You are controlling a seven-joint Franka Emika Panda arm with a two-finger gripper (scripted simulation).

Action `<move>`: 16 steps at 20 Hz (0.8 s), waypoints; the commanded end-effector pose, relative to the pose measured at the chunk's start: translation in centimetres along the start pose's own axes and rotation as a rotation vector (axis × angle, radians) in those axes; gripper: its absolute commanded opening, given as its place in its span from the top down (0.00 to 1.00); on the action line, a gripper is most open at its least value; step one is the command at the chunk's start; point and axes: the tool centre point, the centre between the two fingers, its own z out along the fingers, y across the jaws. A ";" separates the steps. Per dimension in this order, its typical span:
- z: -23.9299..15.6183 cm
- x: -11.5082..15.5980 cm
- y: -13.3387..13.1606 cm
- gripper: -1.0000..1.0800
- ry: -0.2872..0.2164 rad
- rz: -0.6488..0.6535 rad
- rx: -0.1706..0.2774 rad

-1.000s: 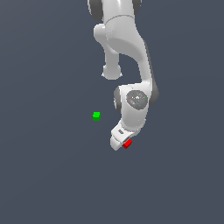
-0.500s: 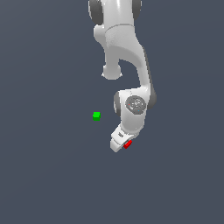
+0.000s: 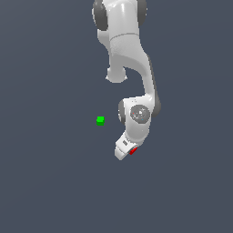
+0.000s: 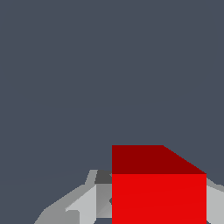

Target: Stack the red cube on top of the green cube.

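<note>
Where the exterior view looks at the dark floor, there is one red cube (image 3: 133,150), one green cube (image 3: 100,120) and one white arm (image 3: 129,59). The green cube sits alone left of the middle. The red cube is lower and to the right, tucked in the gripper (image 3: 127,151), which is still open around it. Only a bit of red shows.

In the wrist view the red cube (image 4: 158,197) fills the lower right, one flat face toward the camera, with a grey finger (image 4: 78,203) beside it. A cube has no long side.
</note>
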 end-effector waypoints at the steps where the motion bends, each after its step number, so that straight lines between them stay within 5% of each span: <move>1: 0.0 0.0 0.0 1.00 0.001 0.000 -0.001; 16: -1.5 -0.1 0.0 1.00 0.001 0.000 0.000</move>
